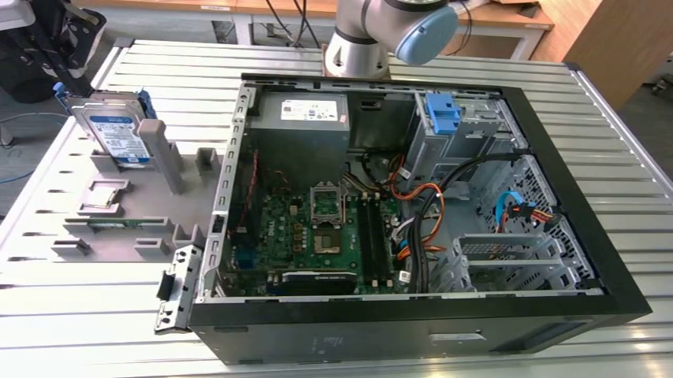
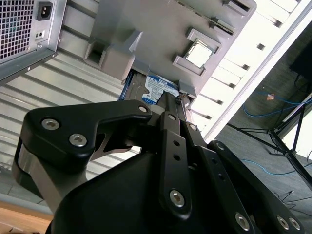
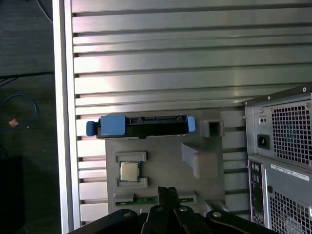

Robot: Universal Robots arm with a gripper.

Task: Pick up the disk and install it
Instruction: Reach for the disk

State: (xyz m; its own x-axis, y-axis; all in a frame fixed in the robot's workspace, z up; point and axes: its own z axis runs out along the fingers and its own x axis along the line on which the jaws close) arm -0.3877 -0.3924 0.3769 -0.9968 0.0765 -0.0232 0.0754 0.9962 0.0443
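Collision risk: our black tool [image 3: 168, 191], closed and empty, hangs near the silver blue-railed disk [image 1: 113, 130] standing in its grey holder [image 1: 137, 228], exterior view's far left — descending shut, we'd strike its edge.

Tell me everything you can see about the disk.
The disk is a flat silver metal drive with a white-and-blue label, framed by a blue plastic rail. It stands on edge, leaning slightly, slotted into the grey holder on the slatted table, at the exterior view's left, outside the computer case.
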